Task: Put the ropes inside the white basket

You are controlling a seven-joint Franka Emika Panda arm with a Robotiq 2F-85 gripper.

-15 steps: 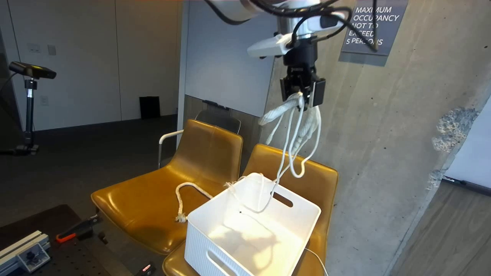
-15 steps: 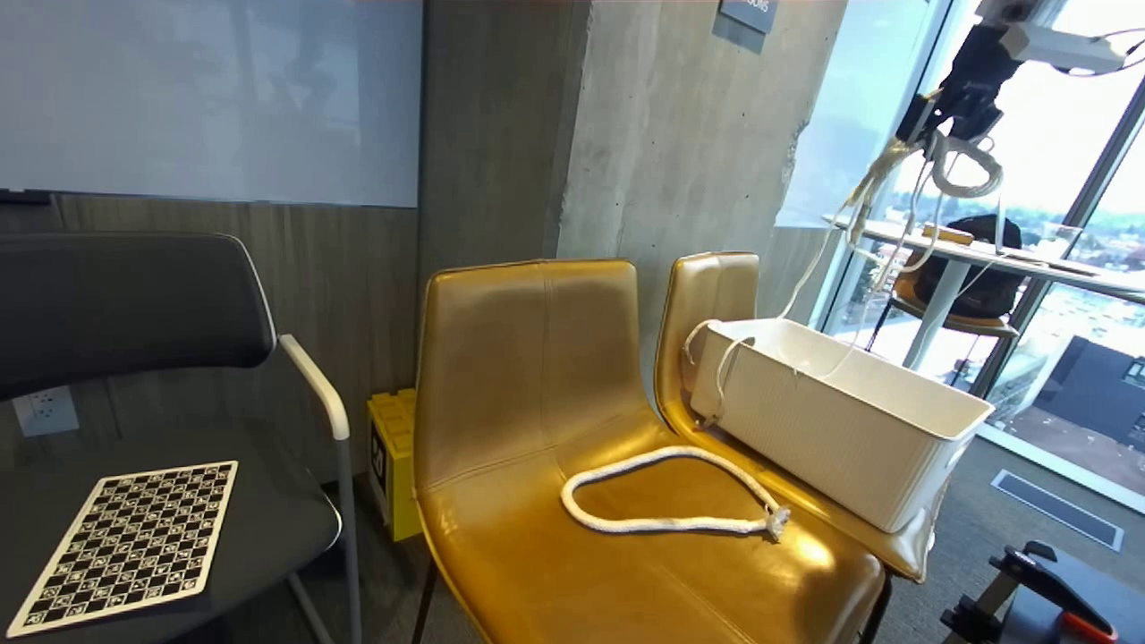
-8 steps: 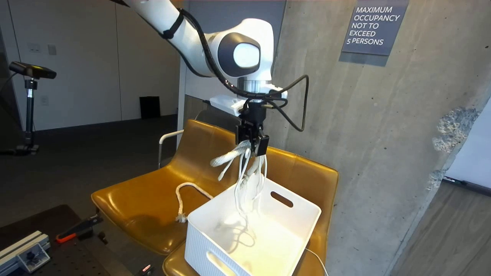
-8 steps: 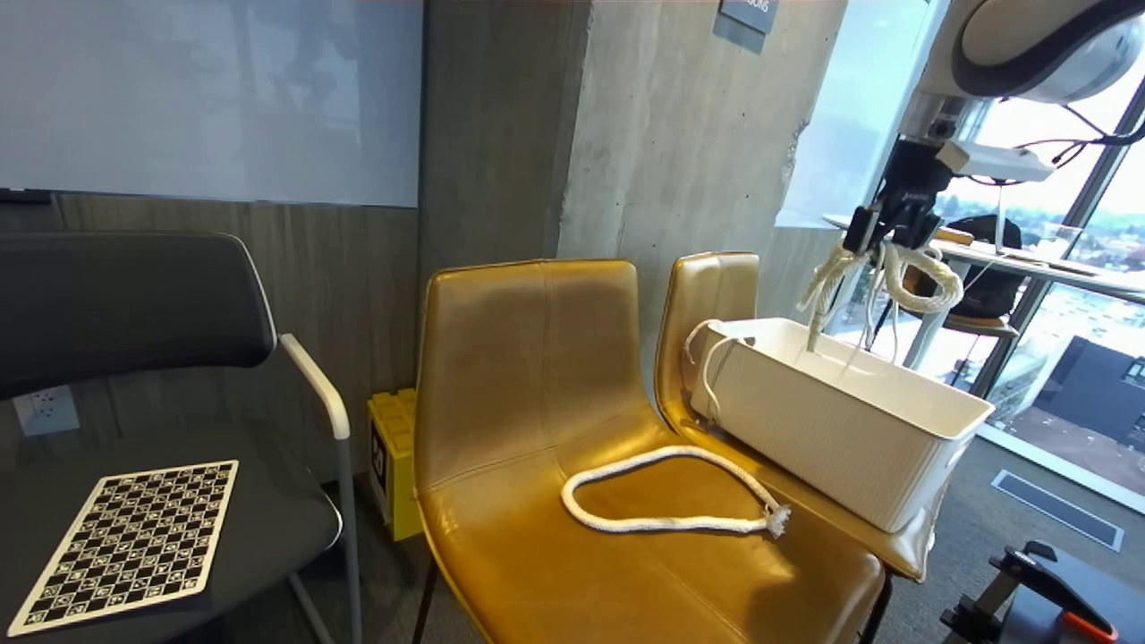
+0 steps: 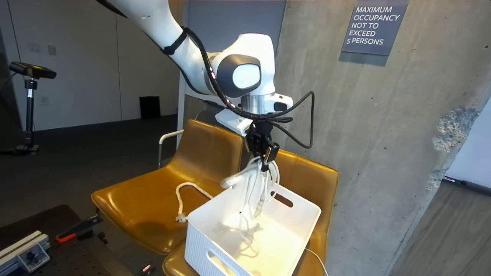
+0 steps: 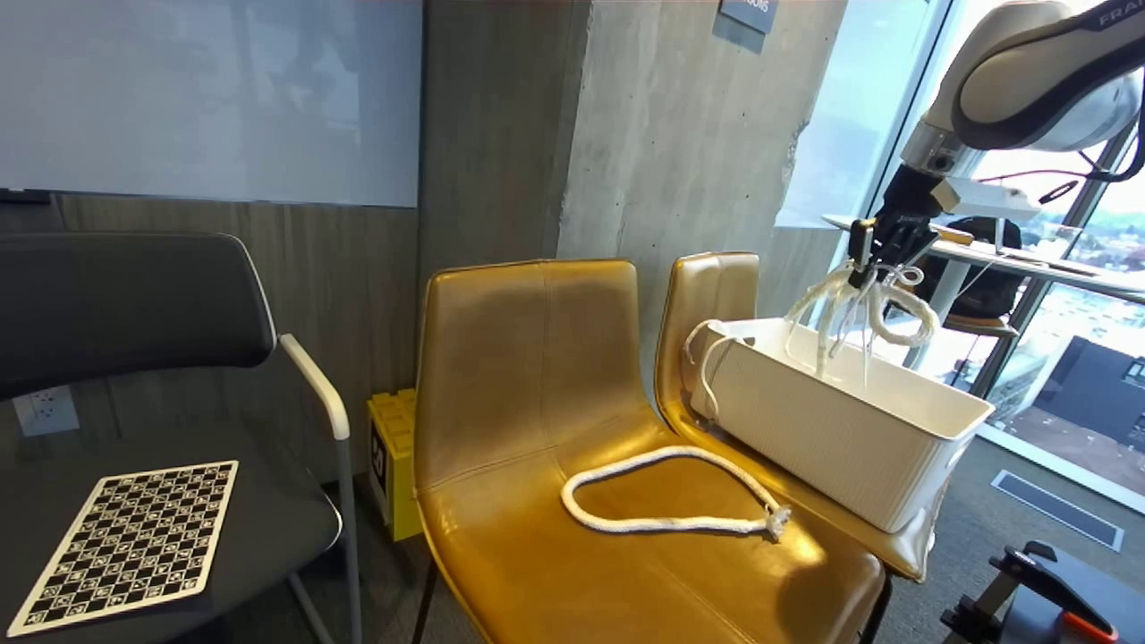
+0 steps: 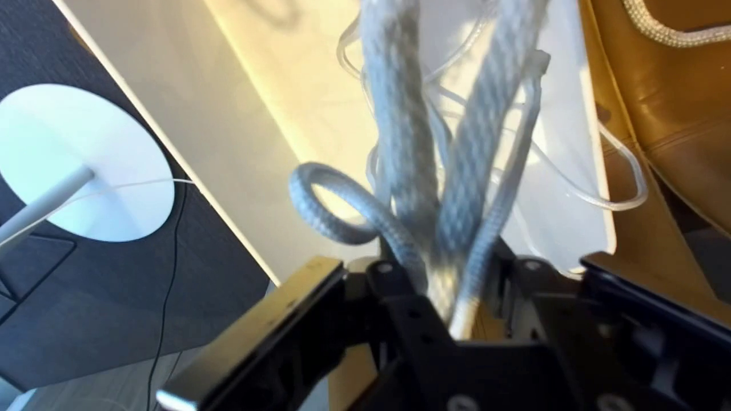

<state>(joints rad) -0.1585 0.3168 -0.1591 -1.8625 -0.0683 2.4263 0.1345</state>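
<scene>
The white basket (image 5: 285, 230) (image 6: 805, 438) stands on a tan chair. Over its far end, just above the rim in an exterior view, is my gripper (image 5: 264, 165) (image 6: 872, 268). The ropes (image 5: 245, 177) (image 6: 908, 333), a pale tangle of thick and thin cord, hang below the fingers, thin strands reaching inside the basket. In the wrist view the ropes (image 7: 394, 108) run up between the parted jaws of the gripper (image 7: 445, 251), with a gap showing beside them. A cord loop (image 7: 625, 162) hangs over the basket's rim. Another thick rope (image 6: 662, 524) lies on the neighbouring chair.
The tan chair (image 5: 145, 207) beside the basket has a high back. A concrete wall (image 5: 383, 153) rises behind. A table (image 6: 1029, 259) stands by the window. Clamps and a dark fixture surface (image 5: 73, 249) sit at the lower left of an exterior view.
My gripper has come down with the ropes to just above the basket's far end. The jaws have parted from their earlier grip. The rope on the chair has not moved.
</scene>
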